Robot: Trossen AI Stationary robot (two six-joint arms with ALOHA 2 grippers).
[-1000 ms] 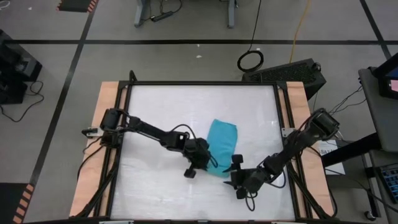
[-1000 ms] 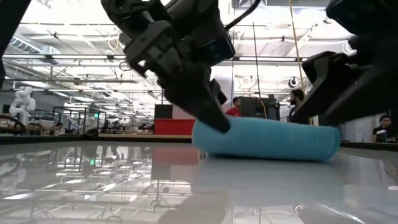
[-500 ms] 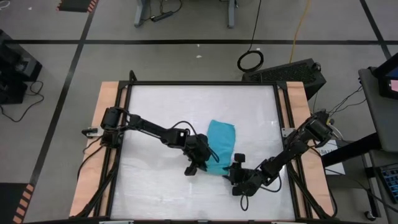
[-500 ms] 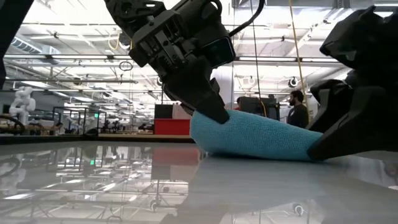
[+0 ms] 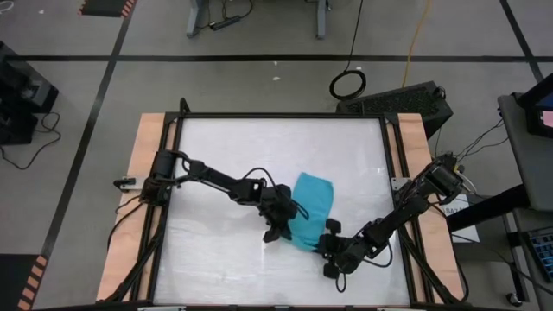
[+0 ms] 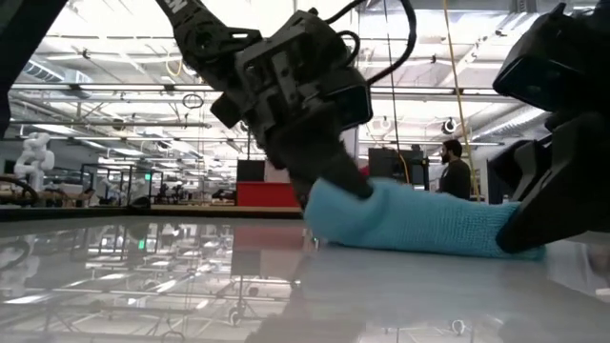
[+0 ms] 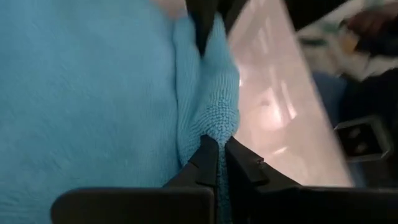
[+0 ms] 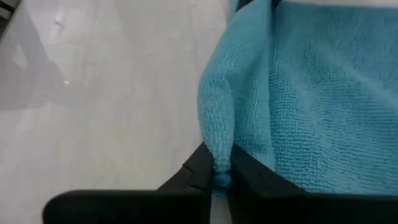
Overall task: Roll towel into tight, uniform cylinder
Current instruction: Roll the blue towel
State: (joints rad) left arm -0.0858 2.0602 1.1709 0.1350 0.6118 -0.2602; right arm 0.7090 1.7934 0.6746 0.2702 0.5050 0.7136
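High view: turquoise towel (image 5: 309,210) lies just below frame centre on the white surface (image 5: 225,147), partly rolled at its lower edge. Left end effector (image 5: 280,226) sits at the towel's lower-left corner, right end effector (image 5: 329,243) at the lower-right corner; both arms reach in from the sides. A dark cable coil (image 5: 347,84) lies on the floor above the surface, upper right of centre.

Low view: the towel (image 6: 419,222) shows as a low roll, centre-right of frame, lying on the glossy surface (image 6: 191,286). Left end effector (image 6: 348,181) presses onto its left end from above; right end effector (image 6: 519,229) holds the right end at frame right. A person (image 6: 456,171) stands in the room behind.

Left wrist view: towel (image 7: 93,93) fills the left of frame; the end effector (image 7: 221,155) is clamped on a folded edge, fingers (image 7: 205,158) nearly together with cloth pinched between.

Right wrist view: towel (image 8: 311,93) fills the right of frame; the end effector (image 8: 219,171) is clamped on a bunched towel corner, bare surface (image 8: 93,93) at left.
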